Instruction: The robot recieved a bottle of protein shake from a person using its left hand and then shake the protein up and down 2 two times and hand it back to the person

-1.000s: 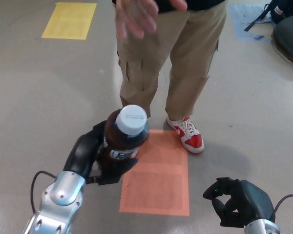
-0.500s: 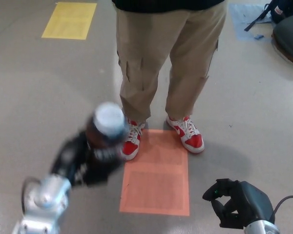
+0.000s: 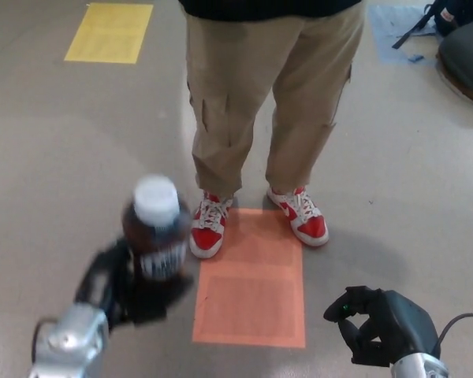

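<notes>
A dark brown protein shake bottle (image 3: 156,230) with a white cap stands upright in my left hand (image 3: 122,283), which is shut on its lower part at the lower left; both look motion-blurred. My right hand (image 3: 374,323) hangs at the lower right with its fingers curled in on nothing. A person in tan trousers (image 3: 260,94) and red-and-white shoes (image 3: 299,216) stands right in front of me; none of the person's hands shows.
An orange rectangle (image 3: 252,291) is marked on the grey floor between my hands, by the person's feet. A yellow rectangle (image 3: 109,31) lies at the far left. A dark chair or bag (image 3: 465,47) sits at the top right.
My left hand has swung the bottle to the left and a bit lower. The person's raised hand has left the picture. My right hand has stayed put.
</notes>
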Motion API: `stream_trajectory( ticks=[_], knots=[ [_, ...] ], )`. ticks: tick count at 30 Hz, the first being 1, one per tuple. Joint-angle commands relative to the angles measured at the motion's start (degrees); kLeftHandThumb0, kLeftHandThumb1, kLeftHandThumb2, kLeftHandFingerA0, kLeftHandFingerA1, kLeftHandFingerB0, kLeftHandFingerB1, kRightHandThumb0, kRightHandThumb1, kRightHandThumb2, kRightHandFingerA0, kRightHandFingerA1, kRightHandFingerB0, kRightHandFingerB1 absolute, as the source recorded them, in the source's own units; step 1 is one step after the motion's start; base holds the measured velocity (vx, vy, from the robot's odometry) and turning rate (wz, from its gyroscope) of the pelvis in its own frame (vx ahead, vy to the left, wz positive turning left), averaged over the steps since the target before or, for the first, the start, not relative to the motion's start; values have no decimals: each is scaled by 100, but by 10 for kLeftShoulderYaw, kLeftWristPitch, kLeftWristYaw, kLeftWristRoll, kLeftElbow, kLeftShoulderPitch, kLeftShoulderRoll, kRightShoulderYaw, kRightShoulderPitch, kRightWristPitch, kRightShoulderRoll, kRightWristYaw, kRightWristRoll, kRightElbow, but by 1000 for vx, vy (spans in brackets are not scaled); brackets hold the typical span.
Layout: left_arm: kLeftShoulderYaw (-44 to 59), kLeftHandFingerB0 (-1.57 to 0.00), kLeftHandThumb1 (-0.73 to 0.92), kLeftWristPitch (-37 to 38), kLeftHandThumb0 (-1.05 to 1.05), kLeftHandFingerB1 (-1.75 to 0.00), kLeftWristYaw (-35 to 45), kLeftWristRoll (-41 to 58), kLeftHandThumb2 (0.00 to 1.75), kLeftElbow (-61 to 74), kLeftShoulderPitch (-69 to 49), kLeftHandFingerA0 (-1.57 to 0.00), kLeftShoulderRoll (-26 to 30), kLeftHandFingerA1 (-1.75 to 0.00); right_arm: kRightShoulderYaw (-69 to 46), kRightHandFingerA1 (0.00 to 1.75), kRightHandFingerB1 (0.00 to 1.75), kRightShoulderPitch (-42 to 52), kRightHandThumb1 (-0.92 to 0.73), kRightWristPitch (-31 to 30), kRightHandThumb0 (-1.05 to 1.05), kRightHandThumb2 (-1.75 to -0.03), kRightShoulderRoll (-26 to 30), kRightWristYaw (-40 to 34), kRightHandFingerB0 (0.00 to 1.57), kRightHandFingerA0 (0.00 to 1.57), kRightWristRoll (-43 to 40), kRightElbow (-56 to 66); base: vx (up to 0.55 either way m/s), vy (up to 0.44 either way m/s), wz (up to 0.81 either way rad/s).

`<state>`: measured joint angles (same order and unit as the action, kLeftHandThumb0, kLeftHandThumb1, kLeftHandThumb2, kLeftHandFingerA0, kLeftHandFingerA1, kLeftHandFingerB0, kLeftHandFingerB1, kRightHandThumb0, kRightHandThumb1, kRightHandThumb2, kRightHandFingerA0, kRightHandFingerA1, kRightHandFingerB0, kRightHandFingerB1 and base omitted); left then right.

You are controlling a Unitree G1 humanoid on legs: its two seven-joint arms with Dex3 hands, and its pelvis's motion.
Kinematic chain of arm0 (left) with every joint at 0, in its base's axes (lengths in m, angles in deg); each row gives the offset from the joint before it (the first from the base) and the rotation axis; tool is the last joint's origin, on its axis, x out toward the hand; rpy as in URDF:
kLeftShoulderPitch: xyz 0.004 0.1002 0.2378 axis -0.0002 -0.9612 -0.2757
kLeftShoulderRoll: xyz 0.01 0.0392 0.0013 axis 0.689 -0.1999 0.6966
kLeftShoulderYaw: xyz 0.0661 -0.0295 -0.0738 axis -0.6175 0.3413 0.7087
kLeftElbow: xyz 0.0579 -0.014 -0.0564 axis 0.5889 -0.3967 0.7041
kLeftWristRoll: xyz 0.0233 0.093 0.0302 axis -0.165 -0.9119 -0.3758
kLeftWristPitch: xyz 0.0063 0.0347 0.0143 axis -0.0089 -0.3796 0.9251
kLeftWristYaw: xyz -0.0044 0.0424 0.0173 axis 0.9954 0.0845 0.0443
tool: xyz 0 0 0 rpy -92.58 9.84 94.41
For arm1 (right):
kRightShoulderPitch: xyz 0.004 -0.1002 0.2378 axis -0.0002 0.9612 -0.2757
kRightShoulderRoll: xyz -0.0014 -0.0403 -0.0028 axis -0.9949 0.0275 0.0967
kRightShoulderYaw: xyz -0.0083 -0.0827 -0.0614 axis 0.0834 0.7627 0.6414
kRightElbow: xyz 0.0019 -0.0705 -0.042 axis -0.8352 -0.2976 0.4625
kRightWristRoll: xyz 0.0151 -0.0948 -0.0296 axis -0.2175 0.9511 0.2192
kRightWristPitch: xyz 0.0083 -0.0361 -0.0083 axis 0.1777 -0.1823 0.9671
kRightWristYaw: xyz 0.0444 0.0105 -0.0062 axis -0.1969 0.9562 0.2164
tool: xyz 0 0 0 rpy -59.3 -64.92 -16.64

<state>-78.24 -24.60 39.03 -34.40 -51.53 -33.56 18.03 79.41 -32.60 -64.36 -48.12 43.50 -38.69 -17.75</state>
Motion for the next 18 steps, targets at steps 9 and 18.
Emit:
stream_trajectory(
  ticks=[9,18],
  knots=[
    [38,-77,84,-112,-19,-80,20,51,65,153,82,-115,0,-77,-15,75,63,-6,-62,-5,-39,-95,4,12,92,79,-15,2,0,0,0],
    [1,-77,86,-83,-20,-81,22,37,66,81,57,-115,0,-78,-6,77,62,-17,-61,-7,-36,-102,10,6,92,87,-4,1,0,0,0]
  ],
)
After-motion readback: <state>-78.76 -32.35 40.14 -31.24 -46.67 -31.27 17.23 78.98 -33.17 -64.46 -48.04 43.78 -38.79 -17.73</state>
